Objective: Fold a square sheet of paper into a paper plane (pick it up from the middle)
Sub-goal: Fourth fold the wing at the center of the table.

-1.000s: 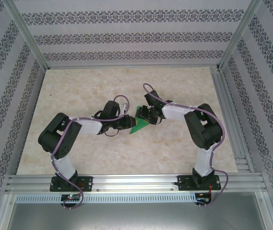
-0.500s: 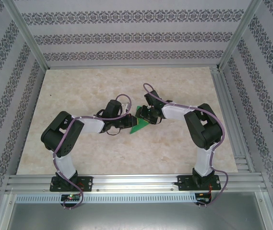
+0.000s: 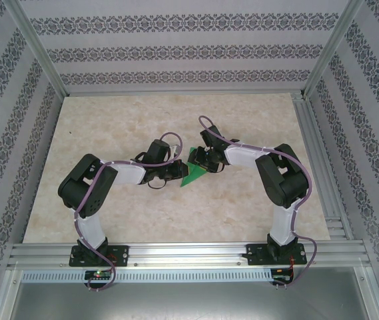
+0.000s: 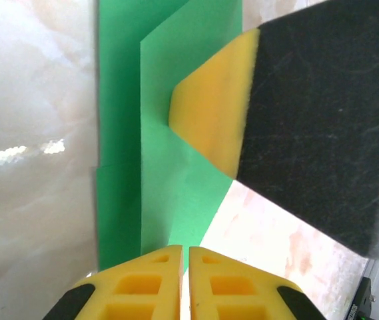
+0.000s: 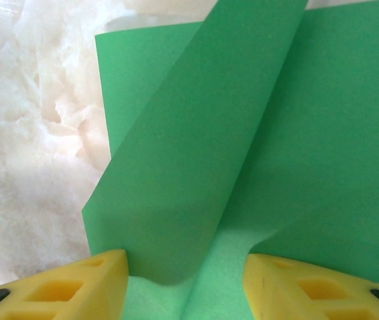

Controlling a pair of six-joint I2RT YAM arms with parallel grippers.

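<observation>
Marble tbl (image 3: 109, 207), patterned walls (image 3: 176, 53), green paper (image 3: 194, 175)

You have one square sheet of paper (image 3: 193, 175), plain bright green on every fold, and a worktop (image 3: 109, 120) in glossy cream marbling with faint pink-beige veins. Left claw (image 4: 184, 267) and right claw (image 5: 186, 280): yellow fingers, black trim. Arms (image 3: 242, 157) black and white, cables (image 3: 82, 213) purple, walls (image 3: 176, 47) white with grey ornamental stripes.

Top external: high above the near edge of the table (image 3: 109, 120), facing down, wide. Left wrist, right wrist: very close, low. Shared: the green paper (image 3: 193, 175), centre frame.
</observation>
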